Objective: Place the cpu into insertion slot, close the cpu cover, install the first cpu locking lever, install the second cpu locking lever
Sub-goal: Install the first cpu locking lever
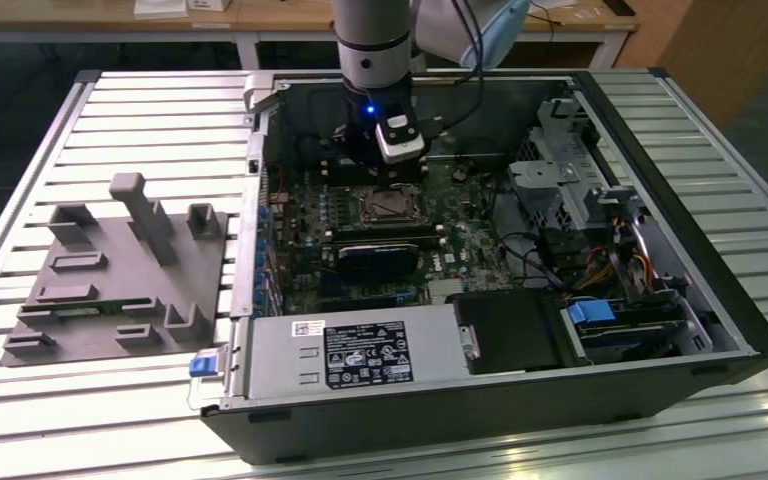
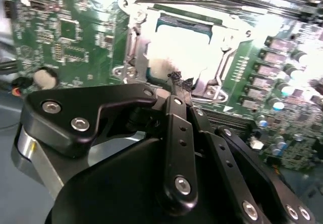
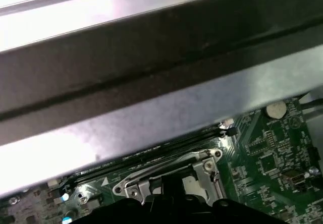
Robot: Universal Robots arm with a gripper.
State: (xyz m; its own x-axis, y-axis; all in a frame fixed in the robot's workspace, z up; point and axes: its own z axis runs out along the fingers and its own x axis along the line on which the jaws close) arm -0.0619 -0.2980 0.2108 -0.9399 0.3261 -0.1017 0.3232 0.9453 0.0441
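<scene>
In the exterior view my gripper (image 1: 390, 178) hangs inside the open computer case, just above the insertion slot (image 1: 384, 206) on the green board. The second wrist view shows the fingertips (image 2: 177, 81) pressed together at the socket's near edge, with nothing seen between them. The cpu cover (image 2: 228, 42), a silvery frame, lies flat on the socket. The cpu (image 2: 181, 46) shows as a bright face through its window. A thin wire locking lever (image 2: 186, 2) runs along the socket's far side. The first wrist view has the cover (image 3: 208, 168) and a lever wire (image 3: 151, 170) under the case wall.
A grey fixture plate (image 1: 117, 270) with upright pegs lies at the exterior view's left of the case. Inside the case are a black fan block (image 1: 377, 255), a power supply (image 1: 344, 355) and a perforated drive cage (image 1: 558, 170). The case wall (image 3: 151, 82) looms close above the socket.
</scene>
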